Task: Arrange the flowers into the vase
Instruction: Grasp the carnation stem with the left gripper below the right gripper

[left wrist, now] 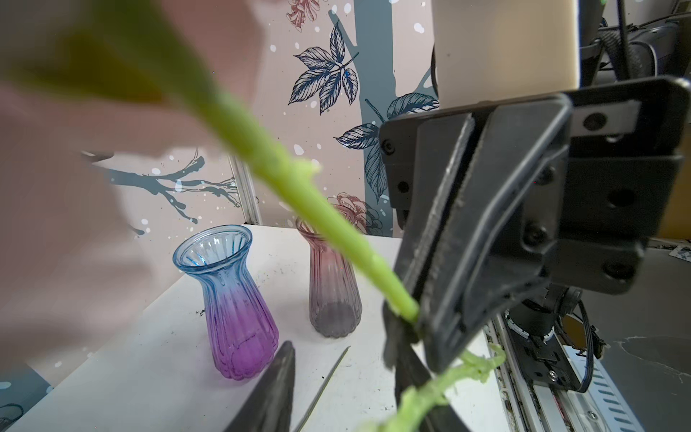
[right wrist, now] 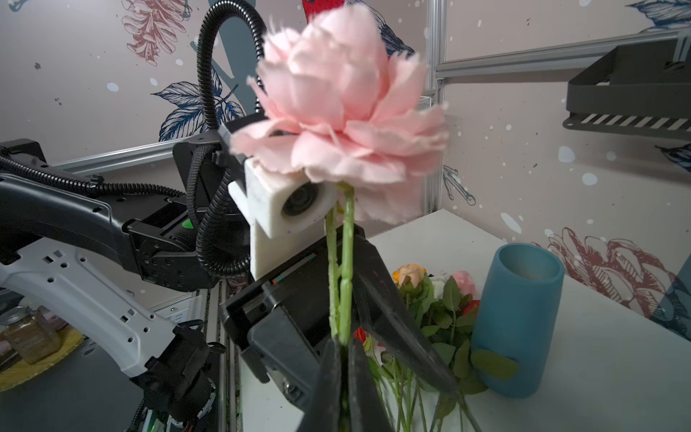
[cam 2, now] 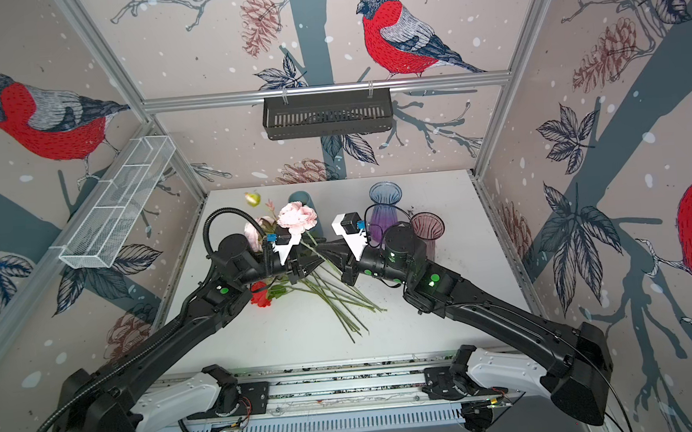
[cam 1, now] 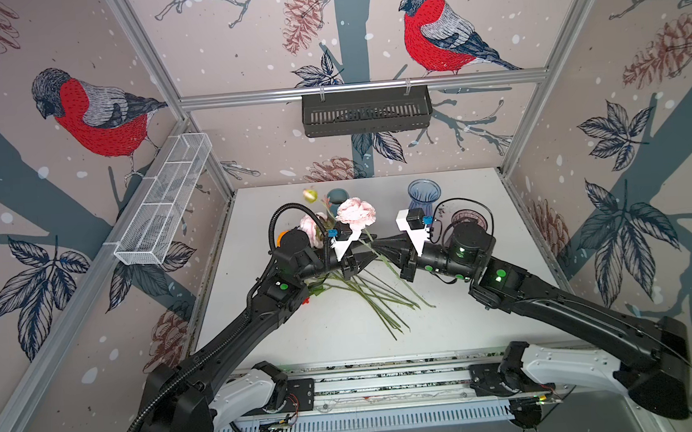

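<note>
A pink peony (cam 1: 355,212) (cam 2: 297,217) (right wrist: 344,112) stands raised above the table's middle. My right gripper (cam 1: 375,245) (right wrist: 343,346) is shut on its green stem (left wrist: 299,187). My left gripper (cam 1: 368,249) (left wrist: 342,344) is open, and the same stem runs between its fingers. The other flowers (cam 1: 375,294) (cam 2: 333,297) (right wrist: 430,299) lie in a pile below both grippers. A blue-and-purple glass vase (cam 1: 423,197) (left wrist: 232,299) stands behind, with a pink-grey glass vase (cam 2: 427,228) (left wrist: 332,291) to its right.
A teal cylinder vase (cam 1: 337,196) (right wrist: 519,318) stands at the back, behind the flower pile. On the back wall hangs a black basket (cam 1: 366,111), and a white wire basket (cam 1: 164,200) is on the left wall. The arms' rail (cam 1: 389,381) runs along the table's front.
</note>
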